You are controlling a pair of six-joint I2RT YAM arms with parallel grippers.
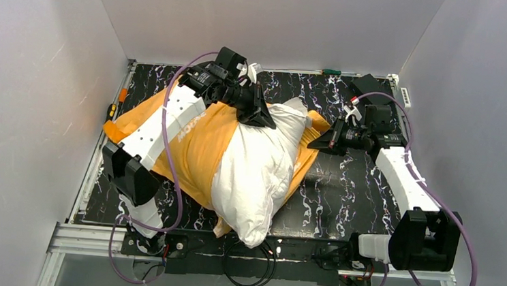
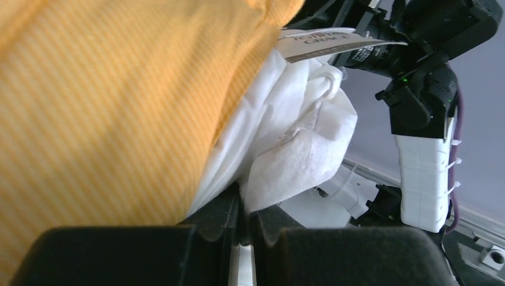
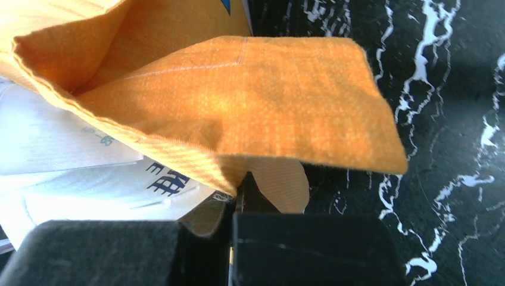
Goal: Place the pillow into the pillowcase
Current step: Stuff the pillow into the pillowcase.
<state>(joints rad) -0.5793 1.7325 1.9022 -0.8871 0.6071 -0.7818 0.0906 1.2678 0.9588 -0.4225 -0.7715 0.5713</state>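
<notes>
Now right gripper point(image 3: 239, 199) pinches the pillowcase point(image 3: 256, 101) edge to the pillow's right; left gripper point(image 2: 244, 211) nips pillow point(image 2: 298, 149) fabric tight.

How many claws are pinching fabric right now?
2. The left claw is shut on the pillow at its far end; the right claw is shut on the pillowcase edge to the pillow's right.

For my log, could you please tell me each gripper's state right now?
Left gripper: shut on the plump off-white fabric pillow.
Right gripper: shut on the bright orange fabric pillowcase.
</notes>
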